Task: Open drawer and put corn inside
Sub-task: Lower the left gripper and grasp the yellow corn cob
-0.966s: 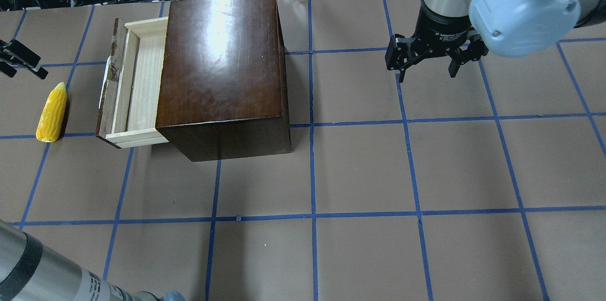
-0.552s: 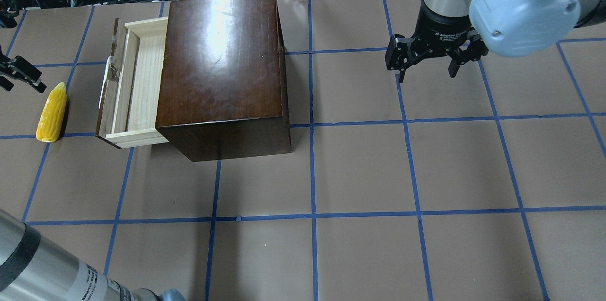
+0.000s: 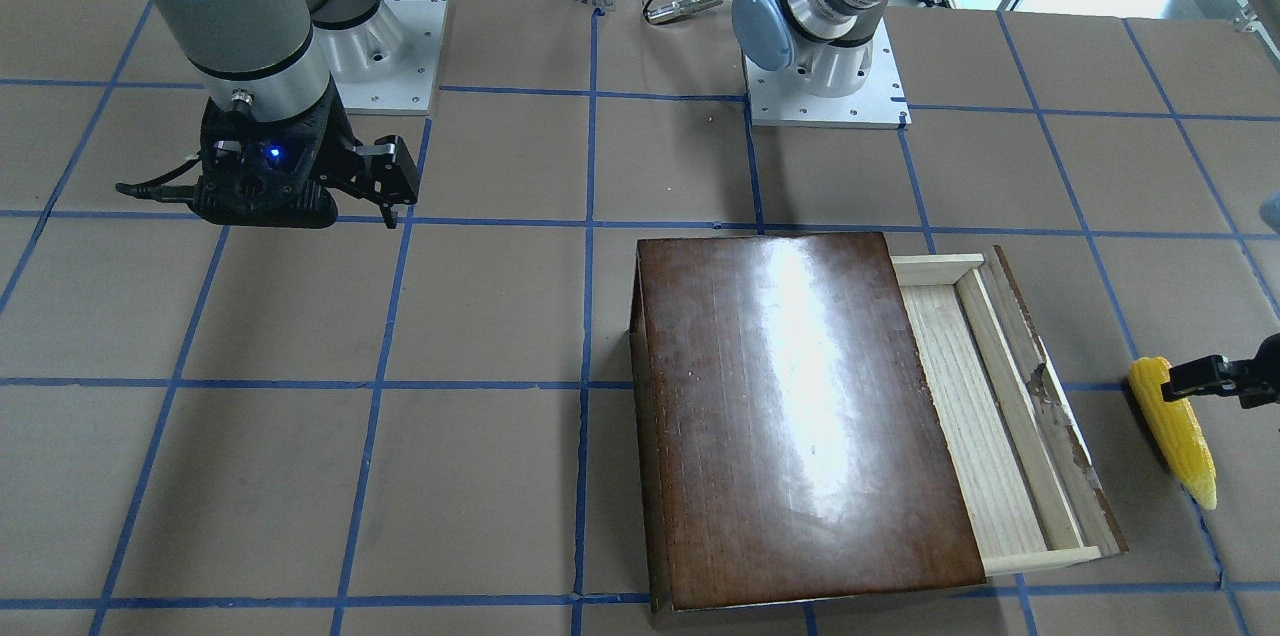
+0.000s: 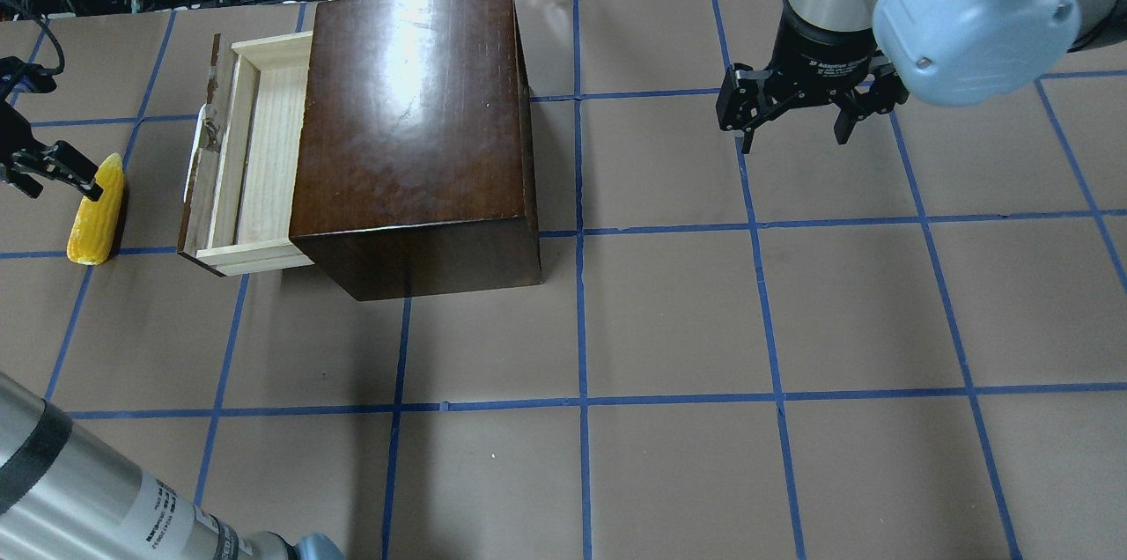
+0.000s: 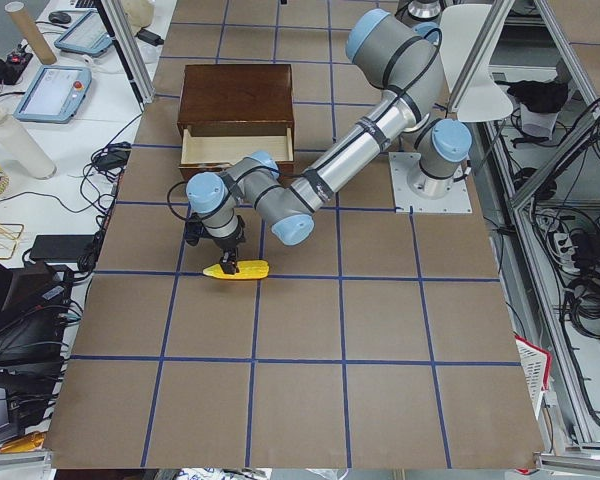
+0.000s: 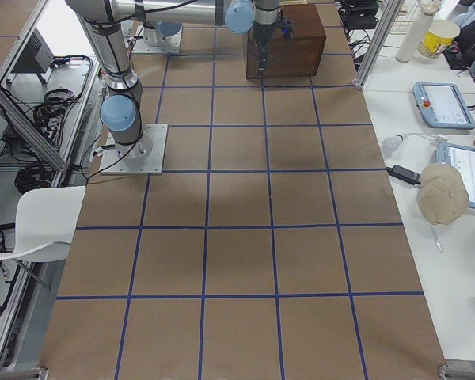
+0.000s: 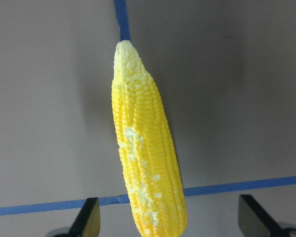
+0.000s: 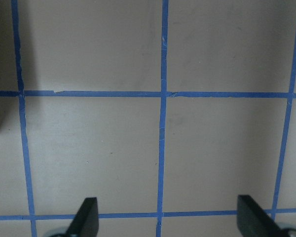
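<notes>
Left of the dark wooden box (image 4: 414, 120), the left gripper (image 4: 55, 180) hovered, fingers spread wide, above the corn (image 4: 95, 217), which lay on the table beside the pulled-out drawer (image 4: 264, 155). Well right of the box, the right gripper (image 4: 792, 137) hung unclenched.

The drawer (image 4: 264, 155) lies open from above, though the box (image 4: 414, 128) covers its inner part. Bare table (image 4: 704, 322) flanks the corn (image 4: 92, 221) on both sides.

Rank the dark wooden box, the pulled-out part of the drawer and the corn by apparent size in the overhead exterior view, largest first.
1. dark wooden box, by far the largest.
2. drawer, counting only the part that sticks out.
3. corn, clearly the smallest.
</notes>
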Robot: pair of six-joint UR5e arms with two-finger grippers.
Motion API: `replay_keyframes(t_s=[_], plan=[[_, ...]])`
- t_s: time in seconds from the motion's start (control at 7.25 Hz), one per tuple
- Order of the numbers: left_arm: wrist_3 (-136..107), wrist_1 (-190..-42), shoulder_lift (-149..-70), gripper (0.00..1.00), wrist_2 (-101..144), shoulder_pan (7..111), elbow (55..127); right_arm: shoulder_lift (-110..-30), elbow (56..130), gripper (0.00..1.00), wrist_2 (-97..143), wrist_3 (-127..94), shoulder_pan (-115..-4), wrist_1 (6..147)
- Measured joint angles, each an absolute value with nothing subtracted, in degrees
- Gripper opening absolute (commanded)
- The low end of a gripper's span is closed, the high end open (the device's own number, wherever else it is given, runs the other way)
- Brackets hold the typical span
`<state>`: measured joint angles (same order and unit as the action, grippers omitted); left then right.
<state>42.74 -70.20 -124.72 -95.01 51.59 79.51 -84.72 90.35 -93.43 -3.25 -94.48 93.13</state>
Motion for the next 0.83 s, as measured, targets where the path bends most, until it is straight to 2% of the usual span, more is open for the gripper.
replay_keyframes(t_s=[0.83], plan=[[32.0, -69.0, -128.6, 1.00, -95.5, 51.2, 79.1, -84.7, 90.3, 1.00, -93.4, -3.3, -94.5, 93.1]])
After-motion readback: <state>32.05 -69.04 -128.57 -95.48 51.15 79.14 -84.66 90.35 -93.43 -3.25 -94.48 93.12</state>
